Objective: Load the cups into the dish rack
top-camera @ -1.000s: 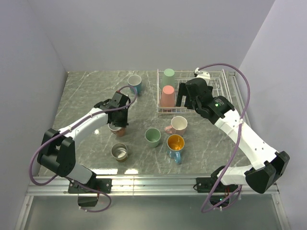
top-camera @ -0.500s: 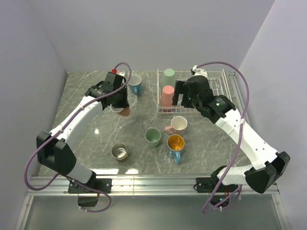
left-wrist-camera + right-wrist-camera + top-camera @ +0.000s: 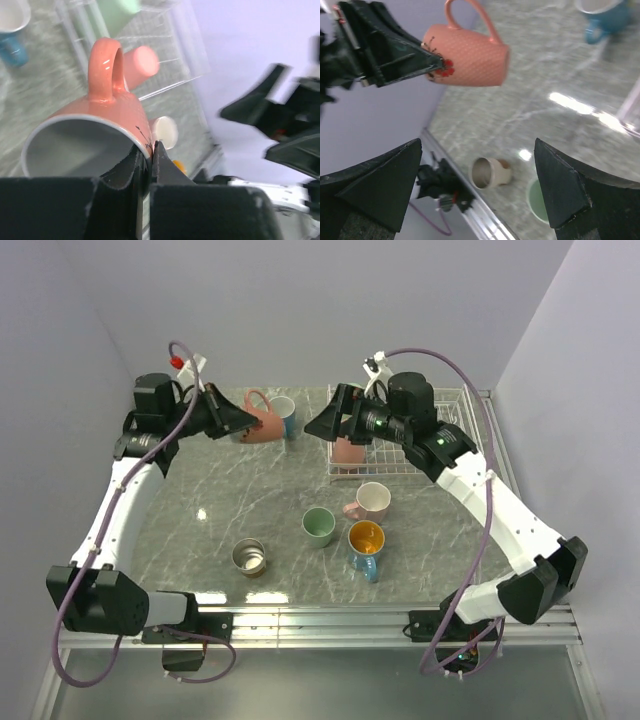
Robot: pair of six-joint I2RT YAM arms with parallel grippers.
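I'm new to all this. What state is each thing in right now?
Salmon mug: held in the air, tipped sideways.
Left fingers: shut on its rim.
Right fingers: open, empty.
Dish rack: holds two cups.
Pink cup: upside down in rack.
Blue cup: upright on table.
Mint green cup: upright on table.
Pale pink mug: on table.
Gold-lined mug: upright on table.
Steel cup: upright on table.

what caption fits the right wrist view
The salmon mug hangs sideways above the table, rim pinched by the left fingers, framed by the open right fingers.
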